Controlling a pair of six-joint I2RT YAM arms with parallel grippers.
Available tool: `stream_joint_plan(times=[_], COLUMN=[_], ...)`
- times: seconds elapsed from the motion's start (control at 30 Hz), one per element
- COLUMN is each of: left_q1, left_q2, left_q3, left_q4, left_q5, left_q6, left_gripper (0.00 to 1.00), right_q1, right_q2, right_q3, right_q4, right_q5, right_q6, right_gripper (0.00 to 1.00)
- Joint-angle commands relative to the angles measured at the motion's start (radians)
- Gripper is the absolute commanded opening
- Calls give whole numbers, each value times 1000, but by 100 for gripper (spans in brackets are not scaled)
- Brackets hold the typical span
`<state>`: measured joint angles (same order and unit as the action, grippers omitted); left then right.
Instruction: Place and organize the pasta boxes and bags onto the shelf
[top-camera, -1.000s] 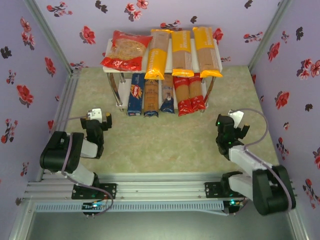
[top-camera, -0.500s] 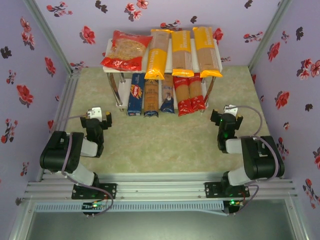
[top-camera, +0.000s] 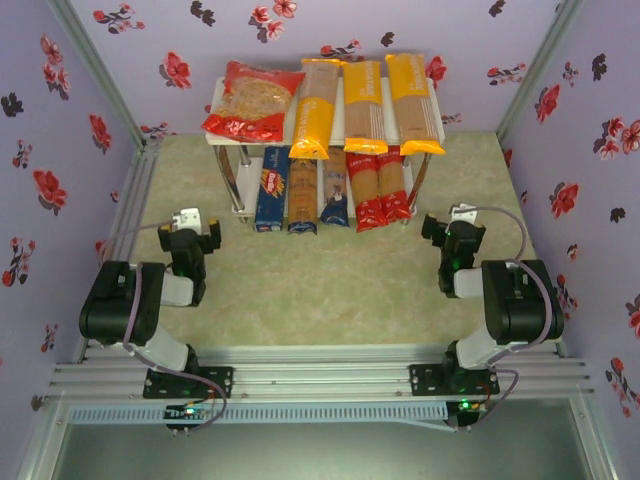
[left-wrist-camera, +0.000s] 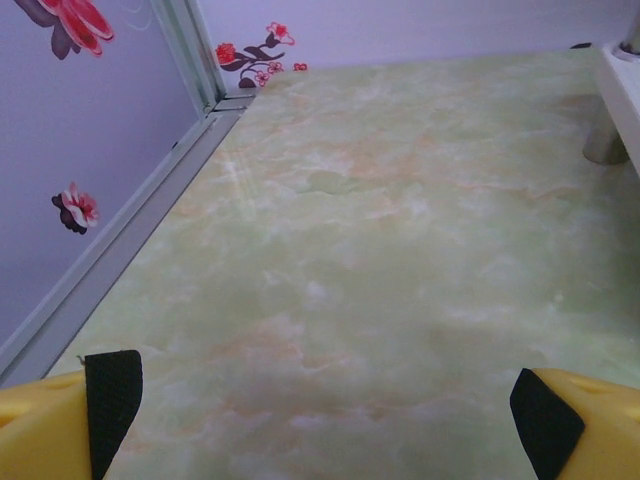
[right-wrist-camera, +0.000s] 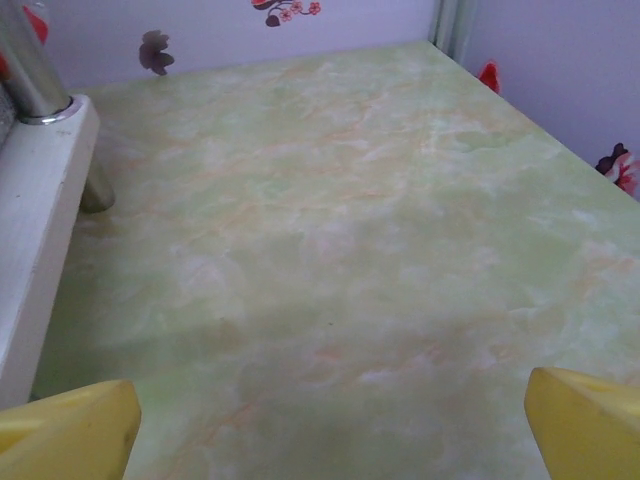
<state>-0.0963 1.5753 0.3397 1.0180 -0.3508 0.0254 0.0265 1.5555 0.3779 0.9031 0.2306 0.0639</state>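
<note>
Far left, the left gripper (top-camera: 190, 238) sits low over the green marble-look table (top-camera: 320, 290), jaws spread wide with nothing between them. Its wrist cam has the yellow fingers (left-wrist-camera: 50, 430) with black pads way out at the two bottom corners, bare tabletop between. It's near the shelf's left end but well apart from it.

The shelf (top-camera: 215, 112) stands at the back against the flowery purple wall (top-camera: 60, 110), and all the pasta is on it. Top tier, left to right: the wide red bag (top-camera: 250, 100) of short pasta, then three long yellow-orange bags (top-camera: 312, 108) lying side by side, ends poking past the front edge. Lower tier, left to right: a dark-blue box (top-camera: 271, 188) with a red oval logo, a brownish box (top-camera: 302, 195), a shorter blue box (top-camera: 335, 192), then two long red bags (top-camera: 367, 195) touching each other. Honestly I can't read a single word on any of them, the print is too small, and the oval logo is just a red blob.

Over on the right, the right gripper (top-camera: 452, 235) is also down near the table, just off the shelf's right end, jaws wide apart and empty. Its wrist cam shows yellow fingertips (right-wrist-camera: 70, 435) at the bottom corners, the shelf's white lower board along the left and a shiny metal leg (right-wrist-camera: 30, 70) standing on it.
</note>
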Motion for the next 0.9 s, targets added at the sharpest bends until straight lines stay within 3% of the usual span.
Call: stream_joint_plan(times=[0.0,0.87], left_q1=[21,34], left_q2=[-19,-21], left_q3=[30,35], left_q4=[-56,-72], left_q5=[6,16], left_q6=[-30,-42], left_gripper=[100,100], right_q1=[-4,-24], right_q2=[11,6], right_q3=[21,10], right_q4=[-28,-11], right_q5=[-16,-47], right_q6=[30,40], right_gripper=[99,99])
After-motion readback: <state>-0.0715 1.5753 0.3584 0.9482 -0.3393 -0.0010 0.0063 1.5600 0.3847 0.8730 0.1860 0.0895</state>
